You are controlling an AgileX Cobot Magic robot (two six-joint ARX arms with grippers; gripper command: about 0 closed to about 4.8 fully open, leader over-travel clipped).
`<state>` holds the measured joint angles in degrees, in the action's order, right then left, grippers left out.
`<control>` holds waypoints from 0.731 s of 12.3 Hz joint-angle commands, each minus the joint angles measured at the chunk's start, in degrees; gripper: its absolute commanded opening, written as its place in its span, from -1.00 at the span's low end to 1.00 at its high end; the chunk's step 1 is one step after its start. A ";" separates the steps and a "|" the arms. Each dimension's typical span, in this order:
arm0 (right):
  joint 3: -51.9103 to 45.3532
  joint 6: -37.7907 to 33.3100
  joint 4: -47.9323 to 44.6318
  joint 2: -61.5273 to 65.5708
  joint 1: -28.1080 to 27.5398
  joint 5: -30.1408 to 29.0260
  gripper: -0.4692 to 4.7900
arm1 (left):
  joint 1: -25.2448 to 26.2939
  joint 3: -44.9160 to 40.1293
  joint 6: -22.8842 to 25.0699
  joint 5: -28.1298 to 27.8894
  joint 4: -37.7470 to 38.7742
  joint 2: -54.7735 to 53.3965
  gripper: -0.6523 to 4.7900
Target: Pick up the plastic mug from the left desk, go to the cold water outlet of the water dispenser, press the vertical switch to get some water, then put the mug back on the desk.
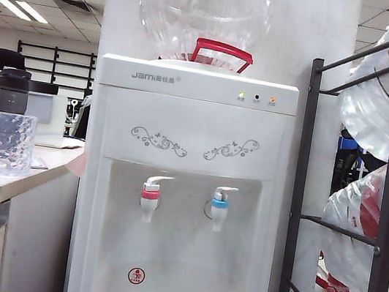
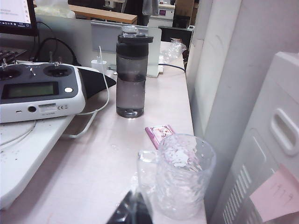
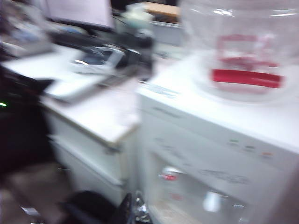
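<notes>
Standing dimpled clear plastic mug (left fingers shut, right fingers blurred)

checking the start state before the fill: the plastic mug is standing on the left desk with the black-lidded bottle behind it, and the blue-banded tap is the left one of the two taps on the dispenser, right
Not quite. In the exterior view the blue-banded tap is the right one of the two on the water dispenser; the red-banded tap is on the left. The plastic mug does stand on the left desk, with the bottle behind it.

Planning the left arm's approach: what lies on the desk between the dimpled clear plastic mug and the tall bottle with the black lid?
In the left wrist view, one small pink card lies between plastic mug and bottle; otherwise bare desk. The shut left gripper is beside the mug.
</notes>
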<state>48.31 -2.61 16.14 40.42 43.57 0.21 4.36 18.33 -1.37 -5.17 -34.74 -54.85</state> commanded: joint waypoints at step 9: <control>0.48 4.37 -1.31 3.21 11.06 7.39 -0.84 | 0.76 0.39 -1.64 -0.02 -23.37 -31.12 0.60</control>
<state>48.29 1.58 15.79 43.70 54.57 7.55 5.08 18.41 -3.05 -5.17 -54.78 -84.71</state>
